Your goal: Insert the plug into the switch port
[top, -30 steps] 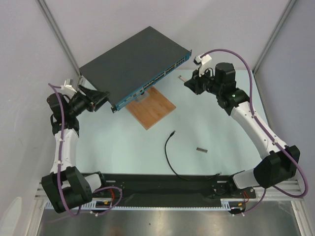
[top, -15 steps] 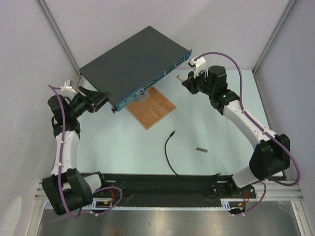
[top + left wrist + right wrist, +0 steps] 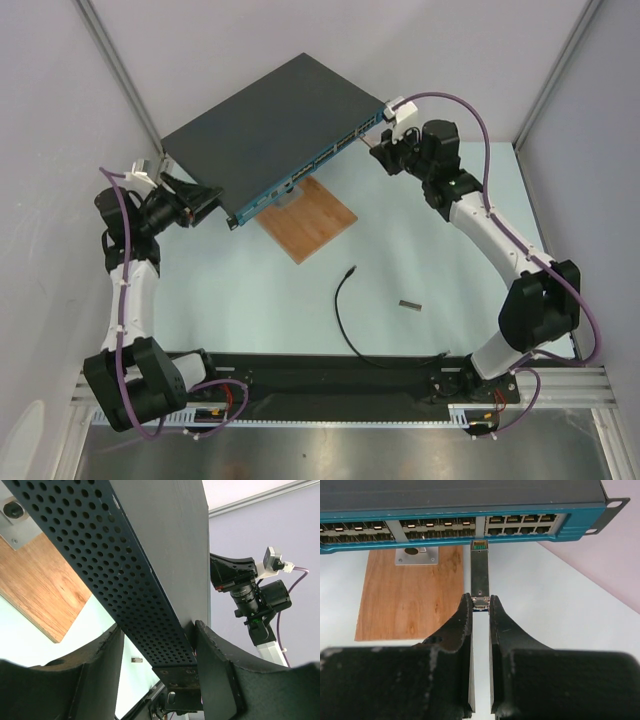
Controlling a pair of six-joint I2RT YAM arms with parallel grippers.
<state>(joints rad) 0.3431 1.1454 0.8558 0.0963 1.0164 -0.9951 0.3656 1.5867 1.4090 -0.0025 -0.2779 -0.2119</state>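
The switch (image 3: 270, 120) is a flat dark-grey box with a teal front strip of ports (image 3: 435, 527). My left gripper (image 3: 205, 198) is shut on its near left corner, fingers (image 3: 215, 650) on either face beside the perforated side (image 3: 125, 580). My right gripper (image 3: 480, 600) is shut on the plug, a short grey metal piece (image 3: 480, 575). That piece's tip is just under the teal strip, between two port blocks. A thin black cable lies loose on the table, far from both grippers.
A brown wooden board (image 3: 310, 220) with a small metal bracket (image 3: 415, 555) lies under the switch's front edge. Another short grey metal piece (image 3: 409, 303) rests on the table right of the cable. Grey walls close in on three sides.
My right gripper has moved left and away from me with the grey metal piece, up to the right end of the switch's front strip. The left arm has not moved.
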